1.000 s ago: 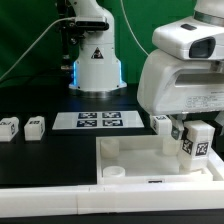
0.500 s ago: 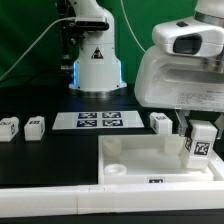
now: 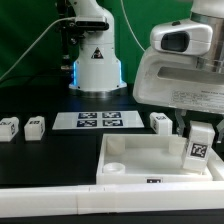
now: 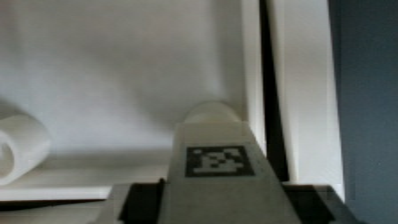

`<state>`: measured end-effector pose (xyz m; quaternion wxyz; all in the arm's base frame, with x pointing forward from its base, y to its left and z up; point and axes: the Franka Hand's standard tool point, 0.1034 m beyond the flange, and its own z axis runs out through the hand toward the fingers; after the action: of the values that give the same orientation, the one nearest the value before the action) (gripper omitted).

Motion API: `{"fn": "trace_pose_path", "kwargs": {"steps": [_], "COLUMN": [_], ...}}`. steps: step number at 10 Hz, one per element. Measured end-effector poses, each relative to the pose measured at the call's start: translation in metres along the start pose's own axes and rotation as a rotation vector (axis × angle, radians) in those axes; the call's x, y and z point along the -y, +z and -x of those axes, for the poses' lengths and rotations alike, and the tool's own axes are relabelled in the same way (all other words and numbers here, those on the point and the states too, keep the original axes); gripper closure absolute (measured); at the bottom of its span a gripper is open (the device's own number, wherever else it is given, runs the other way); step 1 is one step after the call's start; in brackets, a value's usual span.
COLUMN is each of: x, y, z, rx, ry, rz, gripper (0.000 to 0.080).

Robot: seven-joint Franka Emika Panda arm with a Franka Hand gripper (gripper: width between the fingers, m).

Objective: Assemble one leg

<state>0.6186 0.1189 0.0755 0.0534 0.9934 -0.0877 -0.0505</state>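
Observation:
My gripper (image 3: 198,128) is shut on a leg (image 3: 199,146), a small white block with a tag marker on its face. It holds the leg upright over the right part of the large white tray-like piece (image 3: 140,152). In the wrist view the leg (image 4: 222,150) fills the space between the dark fingers (image 4: 146,200), above the tray's white floor (image 4: 125,90). A round corner socket (image 4: 15,145) shows beside it. Three more legs lie on the black table: two at the exterior view's left (image 3: 9,126) (image 3: 34,126) and one (image 3: 158,122) behind the tray.
The marker board (image 3: 99,121) lies flat behind the tray. The robot base (image 3: 95,60) stands at the back. A white rail (image 3: 60,190) runs along the front edge. The tray's raised wall (image 4: 302,90) is close to the held leg.
The gripper has closed on the leg. The other legs have not moved.

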Motion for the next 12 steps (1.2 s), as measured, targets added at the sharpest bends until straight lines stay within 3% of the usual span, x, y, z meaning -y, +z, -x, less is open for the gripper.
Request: {"fn": "trace_pose_path", "kwargs": {"steps": [6,8,12], "x": [0.0,-0.0002,-0.0002], "y": [0.0,-0.0005,-0.0005], "z": [0.0,-0.0044,-0.0044], "rx": [0.0,-0.011,-0.011], "ry": [0.0,0.163,0.163], "rz": [0.0,-0.021,-0.021], "gripper": [0.0505,0.0505,0.0505]}}
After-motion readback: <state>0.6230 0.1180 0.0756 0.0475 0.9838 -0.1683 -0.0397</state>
